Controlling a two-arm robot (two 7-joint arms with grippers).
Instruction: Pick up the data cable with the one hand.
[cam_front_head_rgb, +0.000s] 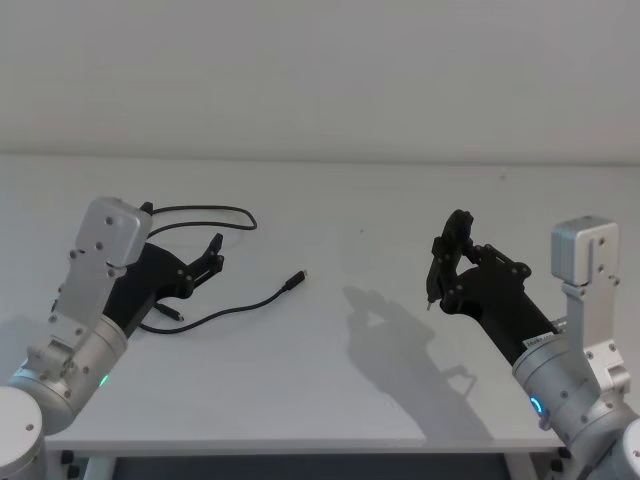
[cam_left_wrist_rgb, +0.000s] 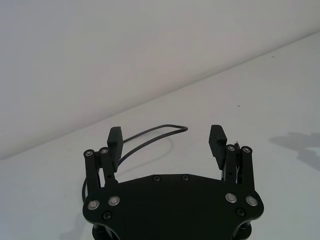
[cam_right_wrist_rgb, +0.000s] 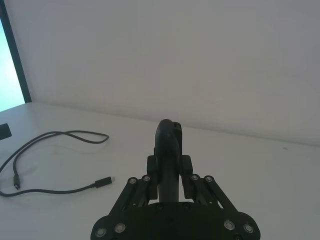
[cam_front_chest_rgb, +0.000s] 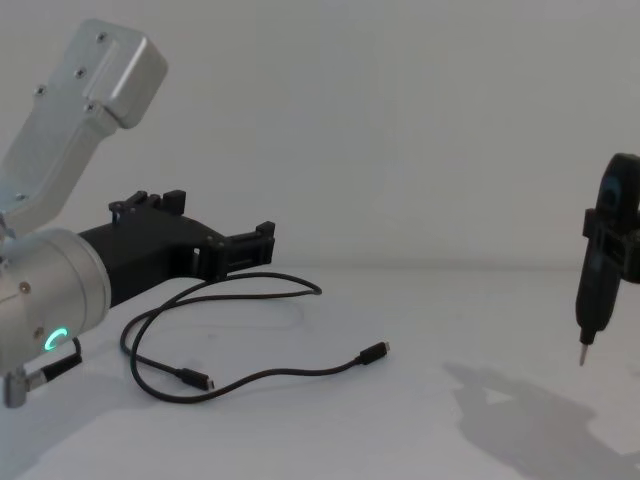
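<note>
— How far along am I?
— The data cable isn't lifted yet. Your left tool (cam_front_head_rgb: 213, 255) hovers with its fingers apart over the data cable (cam_front_head_rgb: 200, 208), which lies flat near the worktop's (cam_front_head_rgb: 330, 400) left edge.
— How does it lie?
— In a loose loop, with its long axis running from the left edge to the middle and one plug pointing toward the middle. Your right tool (cam_front_head_rgb: 450, 245), clamped on a pointed stylus (cam_front_chest_rgb: 595, 290), is parked near the right edge.

My left gripper (cam_front_head_rgb: 214, 253) hangs with its jaws apart above the left part of the data cable (cam_front_head_rgb: 295, 281). Bare worktop (cam_front_head_rgb: 330, 380) lies all round the cord, with nothing in the way. The middle is free. My right gripper (cam_front_head_rgb: 450, 245), clamped on a black tool (cam_front_head_rgb: 438, 265), hangs well right.
</note>
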